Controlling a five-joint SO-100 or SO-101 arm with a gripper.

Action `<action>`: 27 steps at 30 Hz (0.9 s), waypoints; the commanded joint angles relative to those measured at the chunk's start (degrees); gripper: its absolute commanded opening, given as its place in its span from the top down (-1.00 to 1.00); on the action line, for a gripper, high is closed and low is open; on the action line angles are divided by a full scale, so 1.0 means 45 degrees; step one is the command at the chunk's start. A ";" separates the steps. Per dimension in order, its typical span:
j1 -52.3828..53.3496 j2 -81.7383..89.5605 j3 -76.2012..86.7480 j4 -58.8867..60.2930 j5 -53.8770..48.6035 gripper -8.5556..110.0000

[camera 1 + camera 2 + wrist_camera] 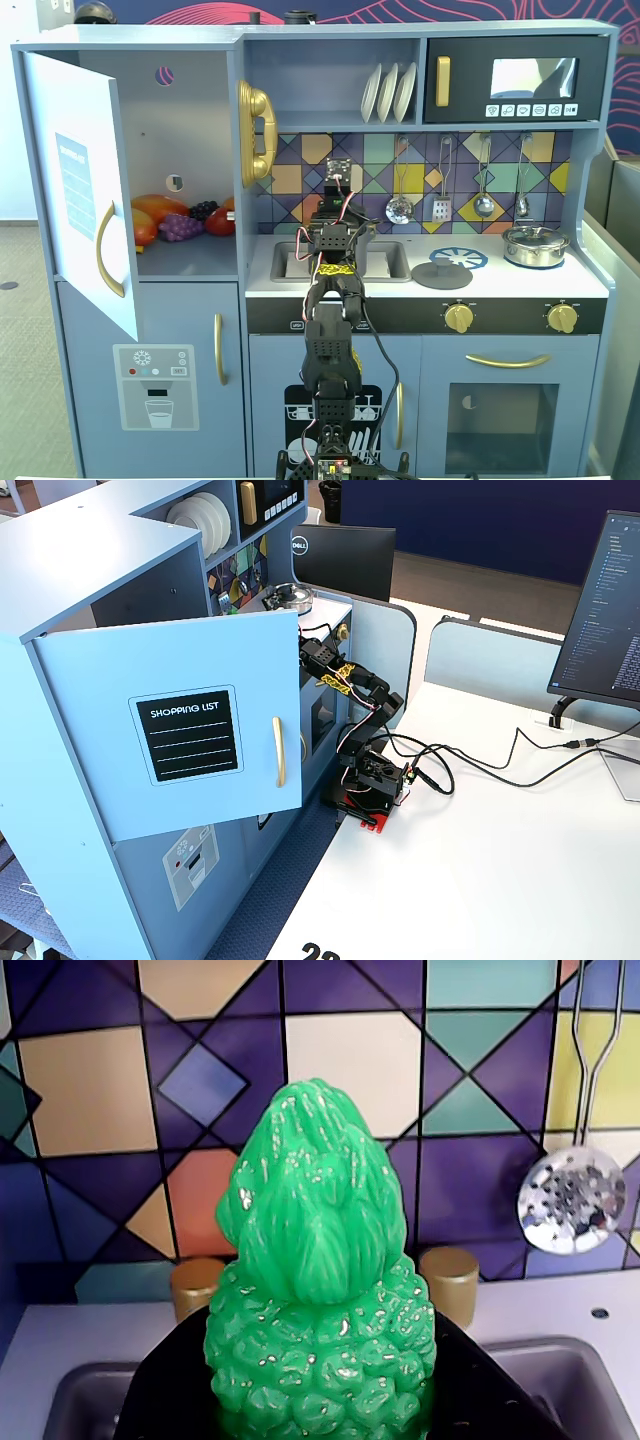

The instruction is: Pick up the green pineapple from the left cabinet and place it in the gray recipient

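Observation:
In the wrist view the green pineapple [318, 1290] fills the middle, crown pointing up. My gripper [320, 1400] is shut on its lower body, with the black jaws flanking it on both sides. It hangs above the sink [75, 1400], in front of two gold tap knobs [194, 1282] and the tiled backsplash. In a fixed view my arm [333, 250] reaches over the sink [385, 262] and hides the pineapple. The left cabinet [180, 110] stands with its pale door [75, 190] swung open. The gray recipient is the sink basin below the pineapple.
Toy fruit, including purple grapes [180, 227], lies on the cabinet shelf. A flat gray lid [442, 274] and a shiny silver pot [535, 245] sit on the counter to the right. A slotted spoon [572, 1200] hangs on the backsplash. The open door [190, 730] juts out beside the arm.

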 commanded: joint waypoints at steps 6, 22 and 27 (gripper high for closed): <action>0.0547 0.0312 -0.0020 0.0273 0.0430 -0.08; 0.0156 0.6836 -0.0313 1.0977 0.0937 0.08; -0.0234 0.8574 0.2363 1.3926 -0.0078 0.62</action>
